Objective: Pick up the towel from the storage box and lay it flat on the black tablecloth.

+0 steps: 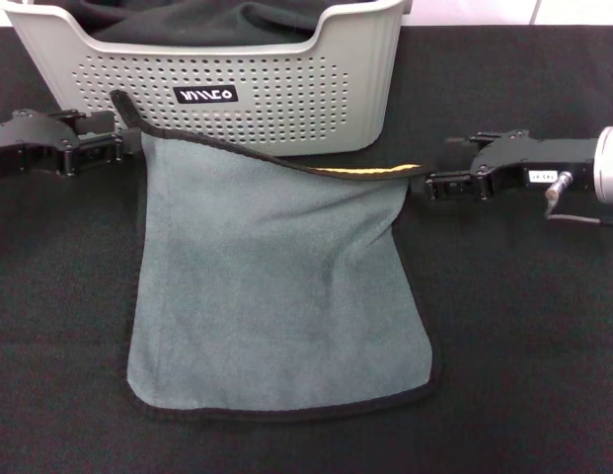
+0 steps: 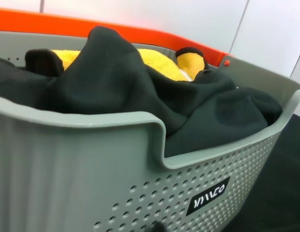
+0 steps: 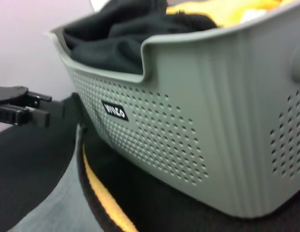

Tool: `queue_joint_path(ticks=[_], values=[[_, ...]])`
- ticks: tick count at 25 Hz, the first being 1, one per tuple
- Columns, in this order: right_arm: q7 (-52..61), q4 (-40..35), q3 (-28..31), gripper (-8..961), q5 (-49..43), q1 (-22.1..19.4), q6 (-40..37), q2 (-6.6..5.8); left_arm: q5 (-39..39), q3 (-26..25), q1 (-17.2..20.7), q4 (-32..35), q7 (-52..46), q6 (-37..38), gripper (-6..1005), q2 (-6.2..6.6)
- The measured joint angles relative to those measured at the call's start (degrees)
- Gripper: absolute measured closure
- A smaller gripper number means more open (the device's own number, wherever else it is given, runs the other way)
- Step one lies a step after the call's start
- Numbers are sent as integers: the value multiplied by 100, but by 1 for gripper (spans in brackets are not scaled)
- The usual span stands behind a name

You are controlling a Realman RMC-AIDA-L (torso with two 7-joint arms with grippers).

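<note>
Black tablecloth [image 1: 523,326] covers my surface; the towel [image 1: 276,286] lies between my left hand [image 1: 114,148] and right hand [image 1: 432,184], each pinching a towel corner.

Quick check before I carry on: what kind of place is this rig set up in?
Probably a lab or test bench staged for a laundry-style chore. A black tablecloth covers the table, a grey storage box holds more cloths, and a towel lies between the left gripper and right gripper. Plain pale walls behind.
</note>
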Motion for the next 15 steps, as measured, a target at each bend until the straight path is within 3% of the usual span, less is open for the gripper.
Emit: queue_joint_path(ticks=[2, 8, 15], values=[[227, -8, -15, 96, -264, 86, 25, 22, -1, 0, 14, 1, -10, 1, 470, -6], [354, 166, -47, 96, -1234, 380, 396, 345, -8, 0, 52, 4, -6, 5, 471, -80], [360, -145, -129, 95, -1268, 244, 223, 373, -12, 0, 118, 10, 2, 22, 472, -90]])
